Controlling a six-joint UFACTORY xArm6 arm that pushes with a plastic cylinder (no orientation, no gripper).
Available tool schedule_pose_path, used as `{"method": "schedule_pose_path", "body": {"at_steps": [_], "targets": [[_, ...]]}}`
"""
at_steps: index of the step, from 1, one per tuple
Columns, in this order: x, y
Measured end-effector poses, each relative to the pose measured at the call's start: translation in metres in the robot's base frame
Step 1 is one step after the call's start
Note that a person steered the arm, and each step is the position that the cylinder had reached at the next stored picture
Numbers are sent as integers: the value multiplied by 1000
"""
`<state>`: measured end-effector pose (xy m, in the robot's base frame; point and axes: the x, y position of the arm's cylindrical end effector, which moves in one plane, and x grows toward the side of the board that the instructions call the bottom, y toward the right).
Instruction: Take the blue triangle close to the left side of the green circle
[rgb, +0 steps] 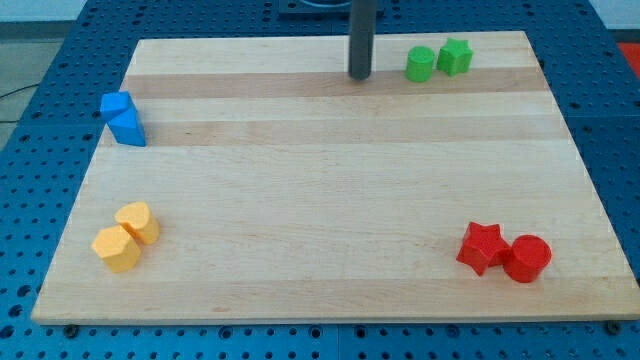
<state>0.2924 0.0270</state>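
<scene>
Centre of surface (330, 190): open wood, wide room for my tip (359, 77) to sweep.
Top edge: my tip stands just left of the green circle (420, 64); the green star (455, 56) touches the circle's right.
Left edge: blue triangle (127, 128) touches a blue block (116, 104).
Bottom corners: two yellow blocks (127, 237) left; red star (481, 247) and red cylinder (527, 258) right.

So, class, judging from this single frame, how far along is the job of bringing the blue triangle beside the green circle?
Nothing looks done yet: the blue triangle sits at the board's left edge, against another blue block, far from the green circle. In hand: my tip stands just left of the green circle, touching no block. Left: reach the triangle and push it across to the circle's left side.
</scene>
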Motion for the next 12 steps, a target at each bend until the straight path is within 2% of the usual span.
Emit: {"method": "schedule_pose_path", "body": {"at_steps": [1,2,3,4,5,6,7,8,9,10,11,12], "targets": [[70,16],[132,-73],[189,-32],[248,-46],[190,-165],[165,-293],[144,-331],[102,-321],[82,-249],[48,-221],[30,-165],[13,-90]]}}
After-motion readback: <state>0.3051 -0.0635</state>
